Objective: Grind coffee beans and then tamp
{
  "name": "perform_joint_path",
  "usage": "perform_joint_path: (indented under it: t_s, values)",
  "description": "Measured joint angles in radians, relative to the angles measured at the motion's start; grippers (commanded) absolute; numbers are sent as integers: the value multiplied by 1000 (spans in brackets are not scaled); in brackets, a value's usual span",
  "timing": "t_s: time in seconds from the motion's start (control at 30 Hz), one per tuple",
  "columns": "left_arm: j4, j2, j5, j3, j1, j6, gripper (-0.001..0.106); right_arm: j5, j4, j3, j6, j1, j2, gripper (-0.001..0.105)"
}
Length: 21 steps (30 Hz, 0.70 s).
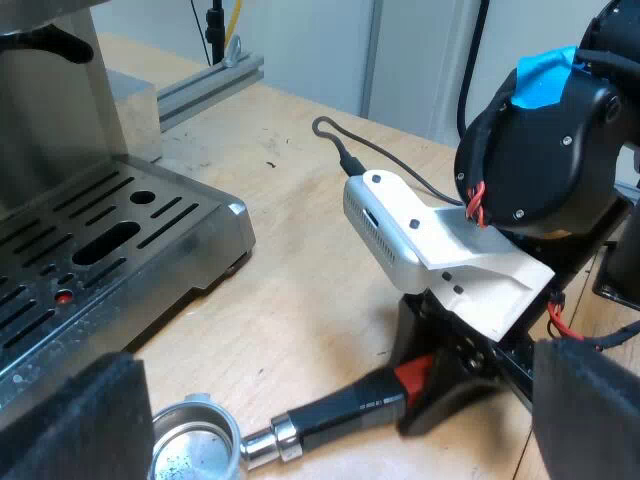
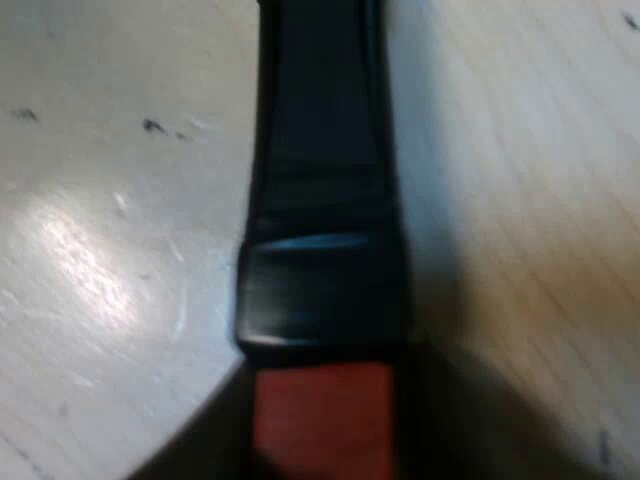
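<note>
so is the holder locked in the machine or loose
Loose: the metal holder lies on the wooden table, beside the espresso machine.

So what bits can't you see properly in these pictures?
Left wrist view: the espresso machine is cut off by the edge, so its top is unknown.
Left wrist view: the basket of the metal holder runs off the edge, so how much coffee is inside is unclear.
Both views: I cannot tell whether the right gripper is shut on the handle's red end. Its own body covers the spot, and the right wrist view is too close.
</note>
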<state>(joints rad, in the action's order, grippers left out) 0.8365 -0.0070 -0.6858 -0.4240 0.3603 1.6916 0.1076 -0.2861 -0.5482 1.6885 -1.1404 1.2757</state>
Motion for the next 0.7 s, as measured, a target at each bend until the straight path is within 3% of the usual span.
perform_joint_path:
  t_s: [0.2,0.37,0.7]
  values:
    - [0,0,0,0,0,0,79,-7,-43,-11,-5,0,0,58]
    - [0,0,0,0,0,0,79,-7,-114,-28,-48,0,0,58]
    - [0,0,0,0,0,0,79,-14,-356,-43,-64,-2,-103,58]
